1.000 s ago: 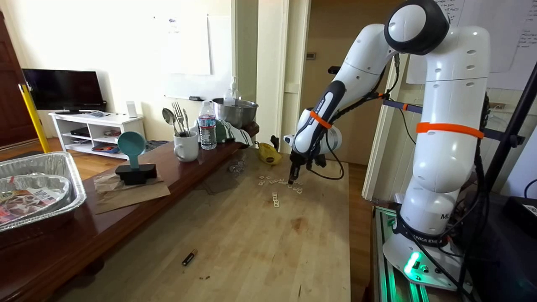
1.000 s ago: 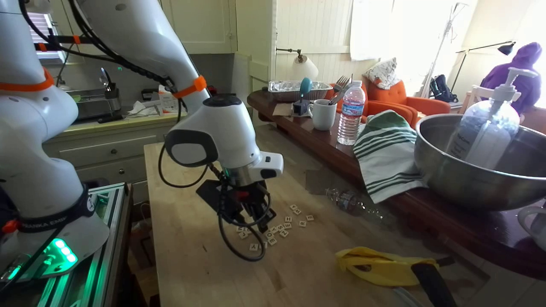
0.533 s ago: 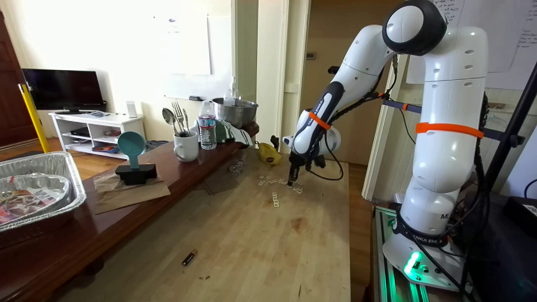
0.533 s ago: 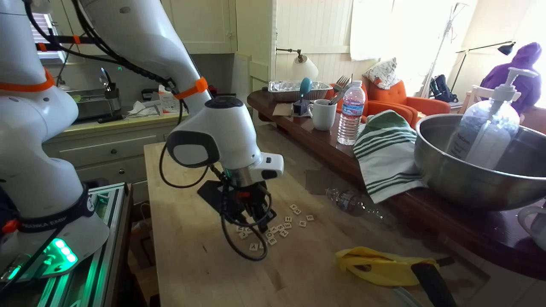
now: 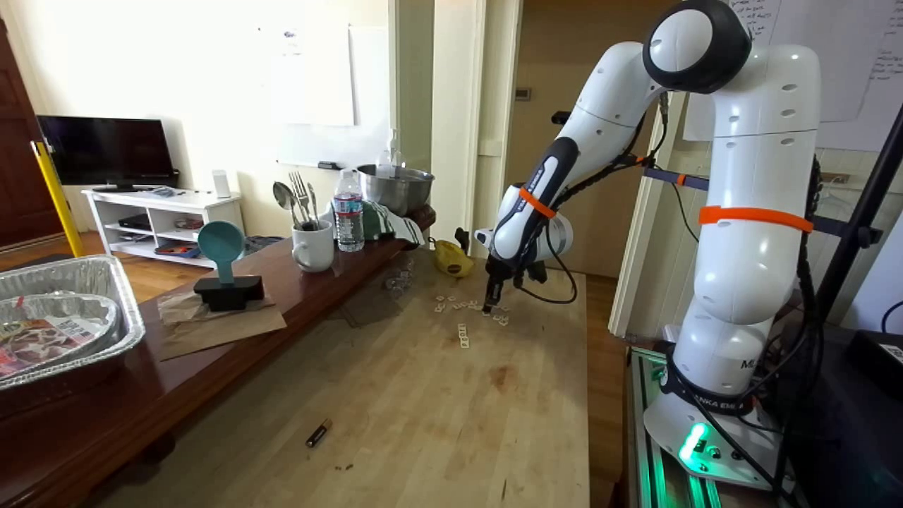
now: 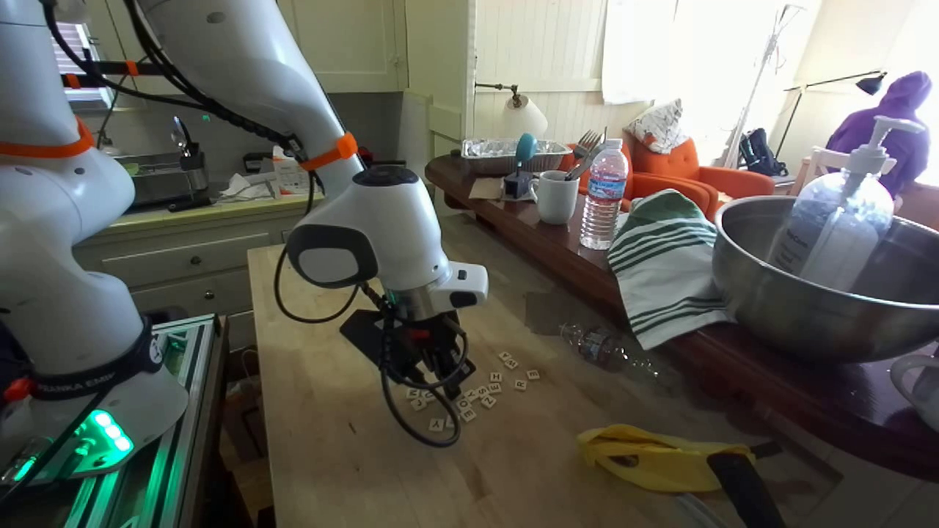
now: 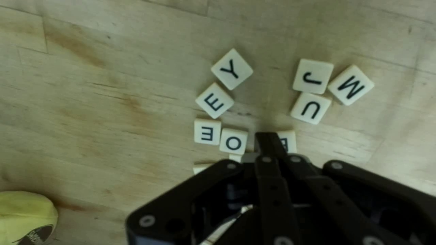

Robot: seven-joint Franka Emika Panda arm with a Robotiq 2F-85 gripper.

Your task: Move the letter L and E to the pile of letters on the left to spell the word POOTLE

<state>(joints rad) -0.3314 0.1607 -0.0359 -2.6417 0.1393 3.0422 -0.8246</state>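
My gripper [image 7: 267,134] points down among scattered white letter tiles; its fingertips look pressed together, with no tile visible between them. It also shows in both exterior views [image 5: 488,309] [image 6: 453,390]. One tile [image 7: 290,140], perhaps an E, is partly hidden behind the fingertips; whether they touch it I cannot tell. An E tile [image 7: 214,100] and another E tile [image 7: 207,131] lie left of the fingers in the wrist view, beside an O tile [image 7: 233,142]. I cannot make out an L. A short row of tiles [image 5: 463,337], starting with P, lies nearer that exterior camera.
Y [image 7: 232,69], J [image 7: 312,76], M [image 7: 351,85] and U [image 7: 311,108] tiles lie around the gripper. A yellow item [image 6: 645,458], a clear bottle [image 6: 598,345] and a battery [image 5: 319,433] lie on the table. A raised dark wooden counter [image 5: 310,288] borders it.
The gripper has come down slightly and shifted a little between one second and half a second ago. It has hardly moved since. The tiles look unchanged.
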